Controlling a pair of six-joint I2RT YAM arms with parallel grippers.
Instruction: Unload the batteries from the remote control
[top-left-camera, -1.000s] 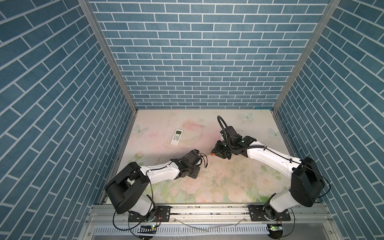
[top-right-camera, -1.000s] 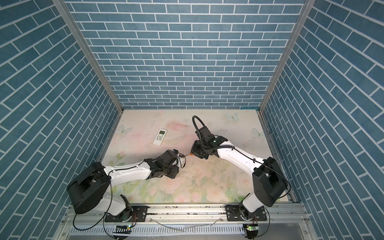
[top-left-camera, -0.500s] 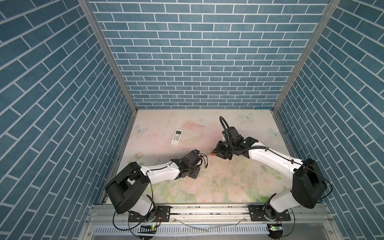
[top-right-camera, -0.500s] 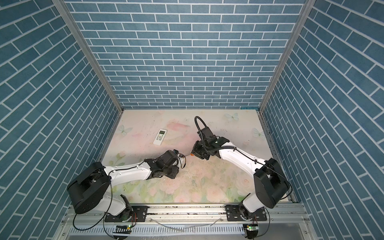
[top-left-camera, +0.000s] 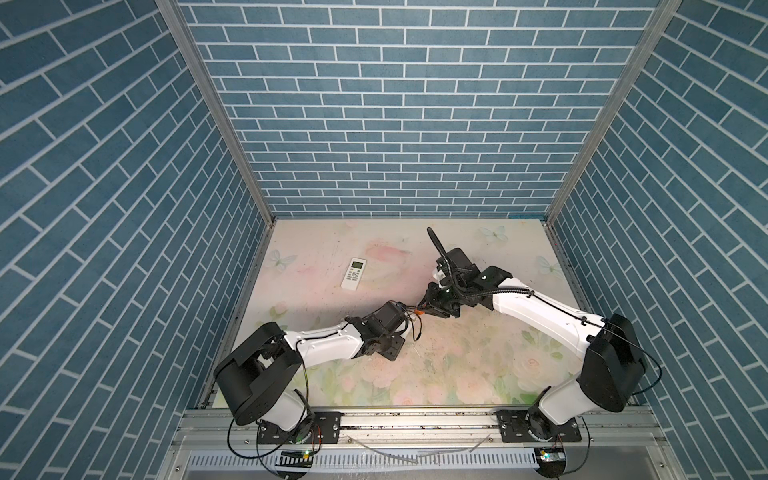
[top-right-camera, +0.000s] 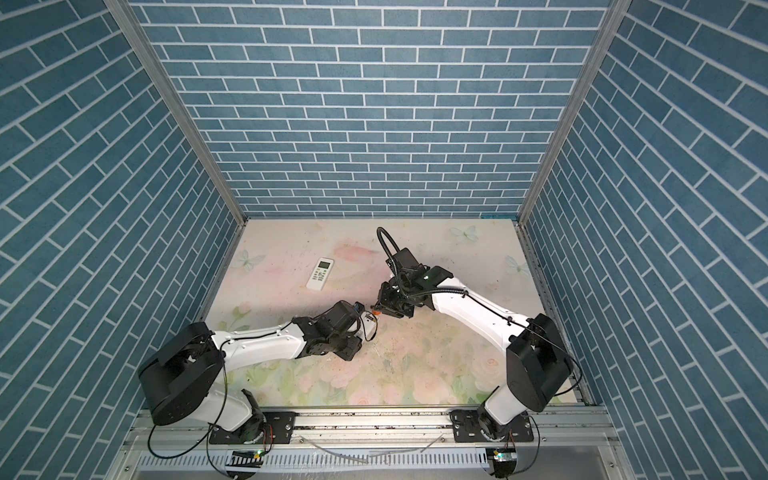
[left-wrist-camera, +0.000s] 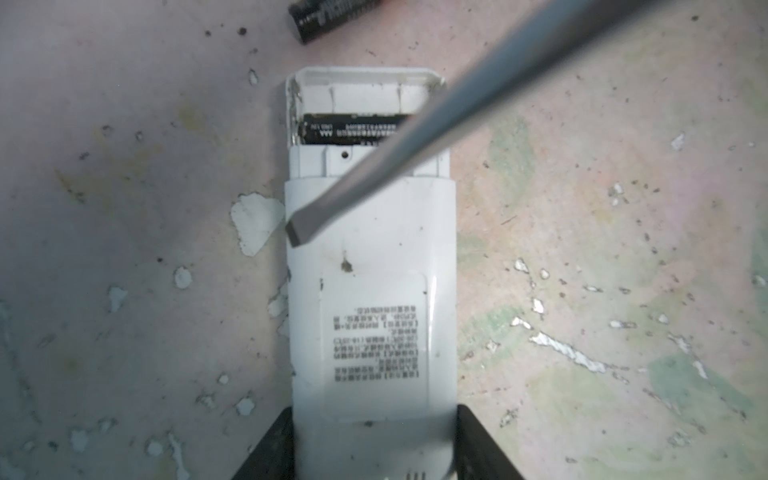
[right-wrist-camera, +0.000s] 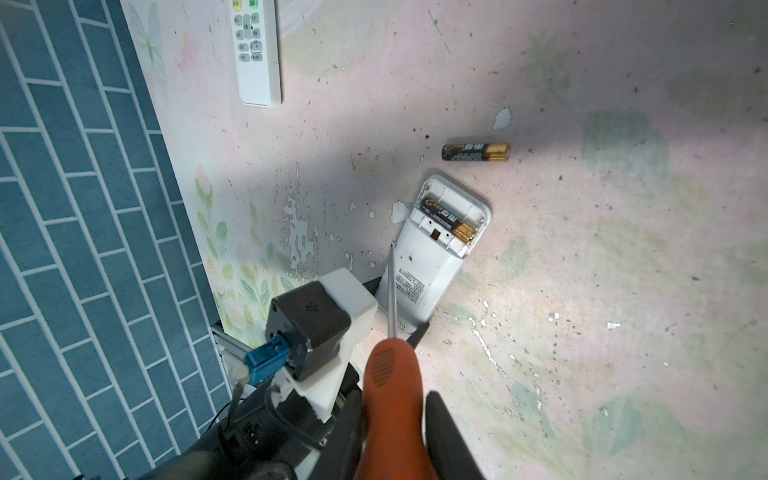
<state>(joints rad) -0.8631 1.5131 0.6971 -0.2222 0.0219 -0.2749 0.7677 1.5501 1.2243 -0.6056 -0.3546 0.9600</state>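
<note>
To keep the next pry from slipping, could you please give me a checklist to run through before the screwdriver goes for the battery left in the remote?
1. Remote clamped in left pincer: ok.
2. Screwdriver gripped in right pincer: ok.
3. Battery compartment open, seated battery exposed: ok.
4. Screwdriver tip at the seated battery: not ok; it is over the remote's closed back, short of the compartment.
5. Tip touching the remote: cannot tell.
6. Loose battery clear of the remote: ok; it lies on the table apart from it.
</note>
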